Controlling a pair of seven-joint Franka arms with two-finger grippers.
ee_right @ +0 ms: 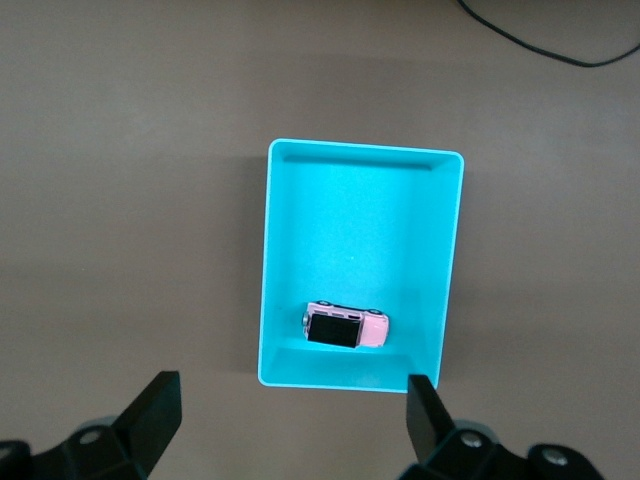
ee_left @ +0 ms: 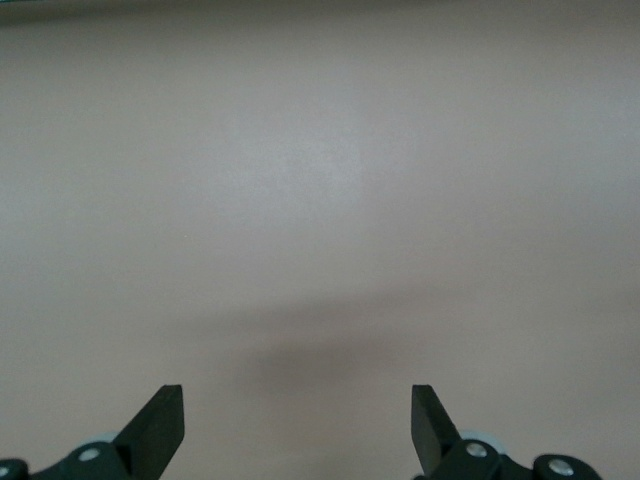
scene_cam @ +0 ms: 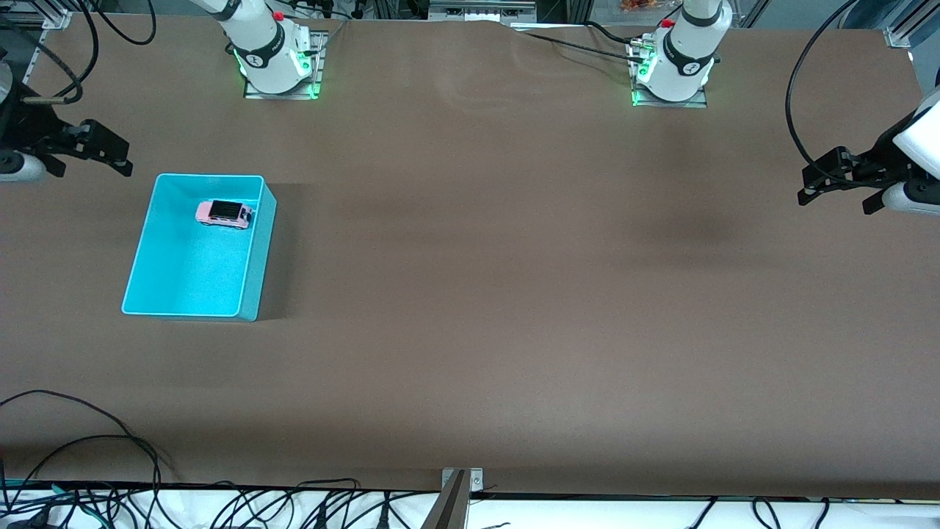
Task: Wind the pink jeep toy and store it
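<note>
- The right gripper point(scene_cam: 94, 149) hangs at the left edge of the front view, over the table point(scene_cam: 470, 294), fingers spread and holding nothing.
- The left gripper point(scene_cam: 839, 185) hovers at the right edge, likewise spread and holding nothing.
- The pink jeep toy point(scene_cam: 224, 214) lies inside the turquoise bin point(scene_cam: 253, 253), in the half farther from the front camera, upright on its wheels.

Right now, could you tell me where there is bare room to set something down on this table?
Brown tabletop lies bare from the turquoise bin to the left arm's end. Inside the bin, room remains nearer the camera than the pink jeep toy. The right gripper and left gripper wait open at the table's ends.
</note>
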